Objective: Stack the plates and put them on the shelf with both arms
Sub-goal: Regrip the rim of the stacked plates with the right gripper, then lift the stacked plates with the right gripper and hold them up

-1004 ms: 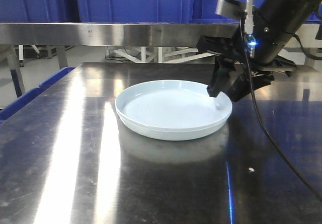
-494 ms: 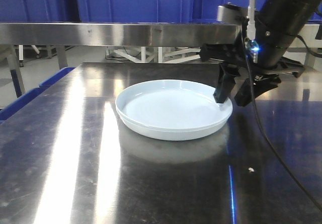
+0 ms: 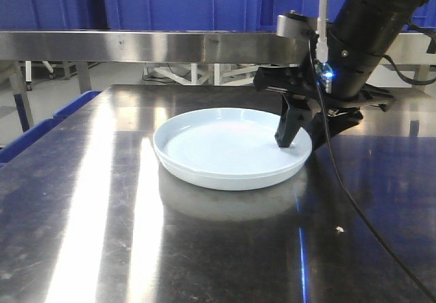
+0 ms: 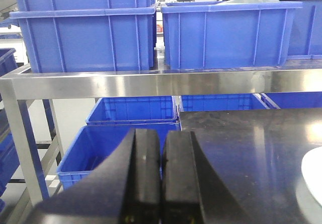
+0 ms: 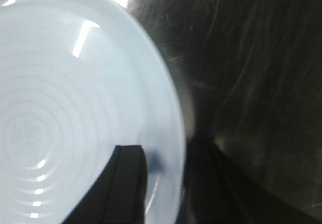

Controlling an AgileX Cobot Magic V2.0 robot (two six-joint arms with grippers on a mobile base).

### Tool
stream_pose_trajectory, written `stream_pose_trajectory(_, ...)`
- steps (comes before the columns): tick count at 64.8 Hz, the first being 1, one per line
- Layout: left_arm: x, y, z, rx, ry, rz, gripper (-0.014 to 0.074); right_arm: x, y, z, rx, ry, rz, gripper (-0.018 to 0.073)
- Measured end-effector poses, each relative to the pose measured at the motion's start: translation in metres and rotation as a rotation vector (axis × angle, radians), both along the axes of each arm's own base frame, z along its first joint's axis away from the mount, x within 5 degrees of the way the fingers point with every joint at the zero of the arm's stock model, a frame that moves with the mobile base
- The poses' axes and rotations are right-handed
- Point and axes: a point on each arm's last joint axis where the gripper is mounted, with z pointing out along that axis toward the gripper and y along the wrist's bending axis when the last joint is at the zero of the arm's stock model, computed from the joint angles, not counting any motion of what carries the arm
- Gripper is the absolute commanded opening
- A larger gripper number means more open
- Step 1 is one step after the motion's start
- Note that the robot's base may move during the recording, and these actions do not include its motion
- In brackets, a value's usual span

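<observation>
Loosely, right end effector (image 3: 300,139) astride plates (image 3: 225,150)

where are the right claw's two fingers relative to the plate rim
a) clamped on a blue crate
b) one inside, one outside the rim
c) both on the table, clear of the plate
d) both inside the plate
b: in the right wrist view one finger is over the plate interior and the other is outside the rim over the tabletop; in the front view the right claw straddles the rim.

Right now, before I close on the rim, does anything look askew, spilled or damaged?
Nothing stands out. The plates lie flat on the table, no cracks visible; the right gripper straddles their rim, jaws apart.
</observation>
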Motion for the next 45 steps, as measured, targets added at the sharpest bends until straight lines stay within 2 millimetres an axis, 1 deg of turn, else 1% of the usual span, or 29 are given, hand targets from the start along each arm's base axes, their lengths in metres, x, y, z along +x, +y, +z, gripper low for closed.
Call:
stream_pose_trajectory(8, 0.000, 0.000, 0.000, 0.000, 0.000, 0.000, 0.0082, 0.000, 0.001, -0.001, 0.009, 0.003, -0.007, 0.0043)
stream_pose_trajectory(12, 0.000, 0.000, 0.000, 0.000, 0.000, 0.000, 0.0082, 0.001, 0.001, 0.000, 0.023, 0.005, -0.021, 0.0061)
stream_pose_trajectory(19, 0.000, 0.000, 0.000, 0.000, 0.000, 0.000, 0.0082, 0.000, 0.001, 0.002, 0.028, 0.003, -0.024, 0.0057)
stream_pose_trajectory(25, 0.000, 0.000, 0.000, 0.000, 0.000, 0.000, 0.0082, -0.001, -0.001, 0.010, 0.036, -0.028, -0.032, 0.0057)
stream_pose_trajectory(31, 0.000, 0.000, 0.000, 0.000, 0.000, 0.000, 0.0082, -0.002, -0.013, 0.025, 0.039, -0.120, -0.064, 0.0057)
stream_pose_trajectory(35, 0.000, 0.000, 0.000, 0.000, 0.000, 0.000, 0.0082, -0.004, -0.027, 0.037, 0.029, -0.218, -0.090, 0.0057)
stream_pose_trajectory(41, 0.000, 0.000, 0.000, 0.000, 0.000, 0.000, 0.0082, -0.013, -0.049, 0.054, 0.008, -0.380, -0.133, 0.0057)
stream_pose_trajectory(45, 0.000, 0.000, 0.000, 0.000, 0.000, 0.000, 0.0082, -0.024, -0.062, 0.063, -0.010, -0.471, -0.152, 0.0057)
